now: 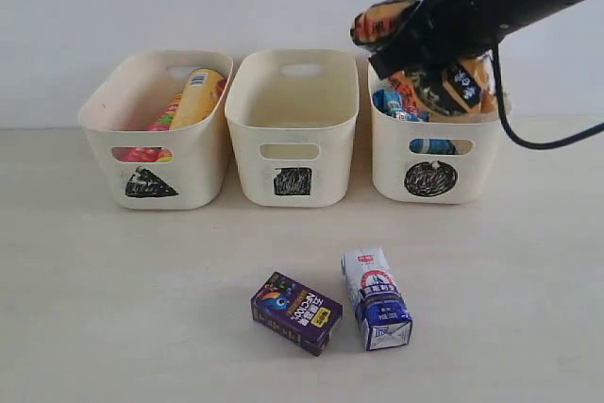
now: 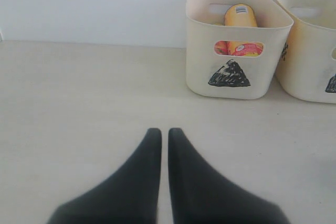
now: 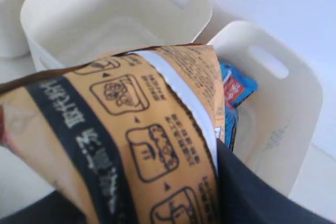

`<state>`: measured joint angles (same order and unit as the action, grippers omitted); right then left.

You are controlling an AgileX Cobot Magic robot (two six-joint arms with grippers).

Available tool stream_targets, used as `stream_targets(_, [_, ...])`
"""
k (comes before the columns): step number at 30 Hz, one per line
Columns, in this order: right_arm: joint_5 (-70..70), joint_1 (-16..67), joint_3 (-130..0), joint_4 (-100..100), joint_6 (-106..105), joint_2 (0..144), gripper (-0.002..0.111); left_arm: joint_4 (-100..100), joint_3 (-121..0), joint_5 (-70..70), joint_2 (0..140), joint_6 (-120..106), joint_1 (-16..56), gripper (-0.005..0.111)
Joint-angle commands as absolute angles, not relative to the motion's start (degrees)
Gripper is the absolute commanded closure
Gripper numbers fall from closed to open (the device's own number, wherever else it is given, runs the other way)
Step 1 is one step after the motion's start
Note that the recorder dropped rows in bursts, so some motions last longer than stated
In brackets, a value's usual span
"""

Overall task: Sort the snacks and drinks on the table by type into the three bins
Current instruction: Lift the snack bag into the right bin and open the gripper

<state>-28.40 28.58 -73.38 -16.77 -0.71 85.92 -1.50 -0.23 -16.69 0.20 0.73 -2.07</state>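
1. The orange-black crinkly bag [image 1: 381,22] hangs in the air above the circle bin [image 1: 389,165]. In the exterior view this tub stands just right of the square bin [image 1: 332,172]. The bag's lower part reaches that tub's rim.
2. The right gripper [image 1: 401,49] pinches the bag, with a dark finger [image 3: 252,198] pressed against its printed side.
3. A blue-white packet [image 1: 389,101] lies inside the circle bin, under the bag.
4. Just left of the square bin, the triangle bin [image 1: 104,162] holds the orange chip tube [image 1: 196,96] and the pink chip tube [image 1: 166,118] side by side.
5. In front of the square bin, the dark purple carton [image 1: 295,312] and the white and blue carton [image 1: 376,297] lie on the table [image 1: 113,309]. They are just beside each other, the white and blue one to the right.
6. The left gripper [image 2: 164,131] has its tips pressed together over bare table. It is on the triangle bin's side of the square bin, well apart from both.
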Motion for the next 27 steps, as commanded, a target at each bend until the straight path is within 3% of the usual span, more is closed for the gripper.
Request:
stream_targets(1, [-19.9, 25.6, -76.3, -20.2, 5.0, 89.2, 0.109, -2.1, 0.0, -16.8, 0.0, 0.6, -2.1, 0.103])
stream_targets(11, [-1.1, 17.1, -83.3, -19.8, 10.6, 103.9, 0.109, -2.1, 0.0, -16.8, 0.0, 0.6, -2.1, 0.103])
stream_targets(19, [-1.9, 13.7, -91.5, -19.6, 14.9, 117.0, 0.106, -2.1, 0.0, -16.8, 0.0, 0.6, -2.1, 0.103])
stream_targets(20, [-1.8, 13.7, -91.7, -19.6, 15.1, 117.5, 0.101, -2.1, 0.0, -16.8, 0.0, 0.6, -2.1, 0.103])
stream_targets(25, [-1.9, 13.7, -92.2, -19.4, 14.9, 119.1, 0.040, -2.1, 0.0, -16.8, 0.0, 0.6, -2.1, 0.103])
stream_targets(27, [-2.4, 13.7, -92.2, -19.4, 14.9, 119.1, 0.024, -2.1, 0.0, -16.8, 0.0, 0.6, -2.1, 0.103])
